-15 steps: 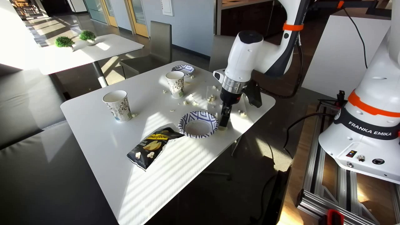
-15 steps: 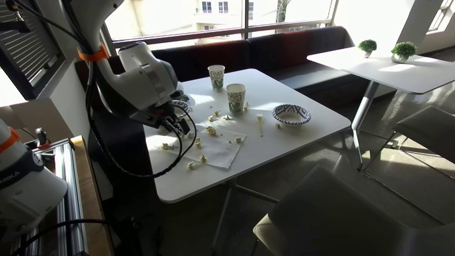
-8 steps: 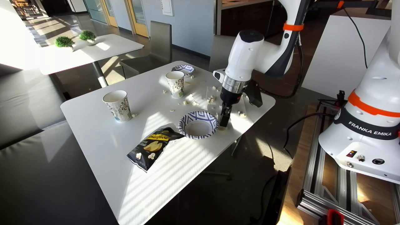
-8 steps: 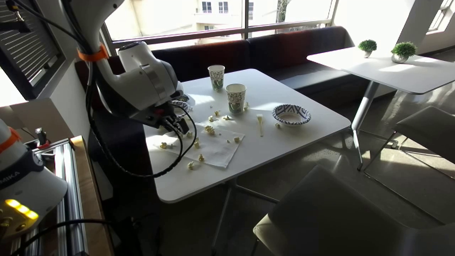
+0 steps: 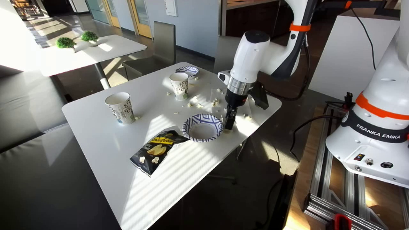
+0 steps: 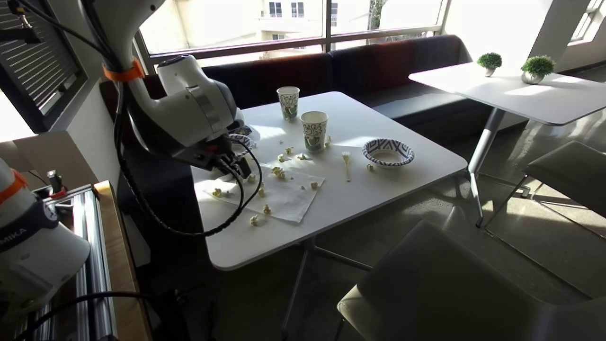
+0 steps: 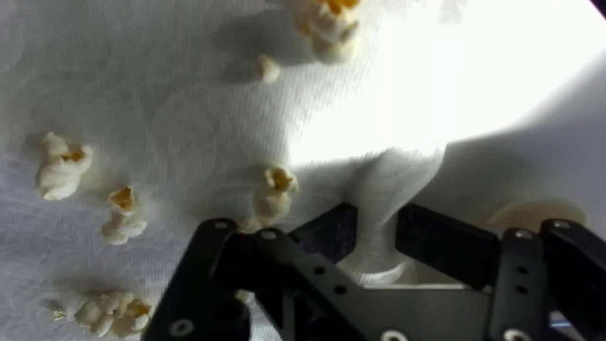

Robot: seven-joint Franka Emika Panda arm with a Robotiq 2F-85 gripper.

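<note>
End effector pinched nearly closed on the napkin, a bunched white fold held btwn its dark pads, per the wrist view. Rest of the napkin lies spread on the worktop, bright sun falling across it nr the fold. Popcorn pcs sit strewn over it, one right by a finger, w/ more on the bare worktop around. Arm reaches down from above, fingertips close to the surface.

Just beside the end effector in an exterior view: a blue-&-white bowl, upright. A black Smartfood bag lies on its side, one corner at the bowl's rim; whether they touch can't be told. Farther off, 2 patterned cups stand upright, popcorn nr both.

In an exterior view, a pale fork lies btwn the closer cup & a 2nd bowl, also upright, w/ a popcorn pc just beside it. Beyond the worktop: a long bench, a gray chair & a neighboring table w/ 2 potted plants
</note>
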